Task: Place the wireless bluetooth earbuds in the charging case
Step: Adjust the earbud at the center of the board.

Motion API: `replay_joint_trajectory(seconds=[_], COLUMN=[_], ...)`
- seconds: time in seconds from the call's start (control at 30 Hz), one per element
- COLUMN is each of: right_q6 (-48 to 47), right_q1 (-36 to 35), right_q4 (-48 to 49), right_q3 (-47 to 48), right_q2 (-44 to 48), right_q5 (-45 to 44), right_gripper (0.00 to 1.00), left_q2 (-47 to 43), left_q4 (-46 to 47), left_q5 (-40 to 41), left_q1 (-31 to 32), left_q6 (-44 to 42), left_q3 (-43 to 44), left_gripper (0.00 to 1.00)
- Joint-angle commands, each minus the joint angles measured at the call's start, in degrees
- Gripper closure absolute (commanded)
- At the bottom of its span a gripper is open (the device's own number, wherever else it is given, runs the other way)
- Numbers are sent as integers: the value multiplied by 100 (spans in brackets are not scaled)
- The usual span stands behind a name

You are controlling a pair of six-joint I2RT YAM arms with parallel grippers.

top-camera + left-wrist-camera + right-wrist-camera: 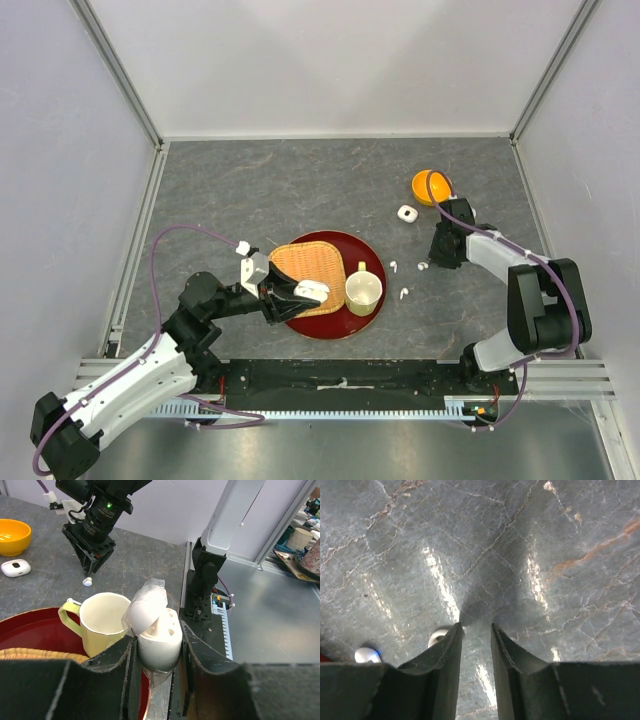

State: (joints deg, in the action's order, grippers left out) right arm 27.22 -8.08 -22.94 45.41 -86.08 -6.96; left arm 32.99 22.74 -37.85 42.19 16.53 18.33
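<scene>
Top external view: we are looking at the left gripper pinching a white pebble-shaped plastic charging case above the round dark-red tray, which is also carrying a square woven bamboo mat and a cream ceramic cup. 3 tiny white plastic earbuds are lying apart from one another on the grey marbled tabletop, just right of the tray. The right gripper is pointing down beside the rightmost of them. Farther back, a second, closed white case is sitting near an orange bowl. Left wrist view: we are seeing the held case standing upright with its lid hinged open, both fingers pressing its sides; whether its sockets are holding anything, we cannot tell. Right wrist view: the right fingers are standing slightly apart with only bare tabletop between them, while 2 earbuds are lying just outside the left-hand finger.
</scene>
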Motion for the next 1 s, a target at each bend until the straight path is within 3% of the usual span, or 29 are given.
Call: replay_joint_trajectory(seconds=[0.0, 0.97], right_q6=[38, 72], right_q1=[78, -264], right_q4=[404, -149], right_q3=[21, -577], right_q2=[-189, 768], right_q5=[186, 669], right_gripper=[64, 65], left_q2=[-39, 252], left_q4=[64, 160], left_q5=[76, 67], left_q1=[17, 17], left_q6=[34, 139], left_q3=[162, 180], left_gripper=[98, 98])
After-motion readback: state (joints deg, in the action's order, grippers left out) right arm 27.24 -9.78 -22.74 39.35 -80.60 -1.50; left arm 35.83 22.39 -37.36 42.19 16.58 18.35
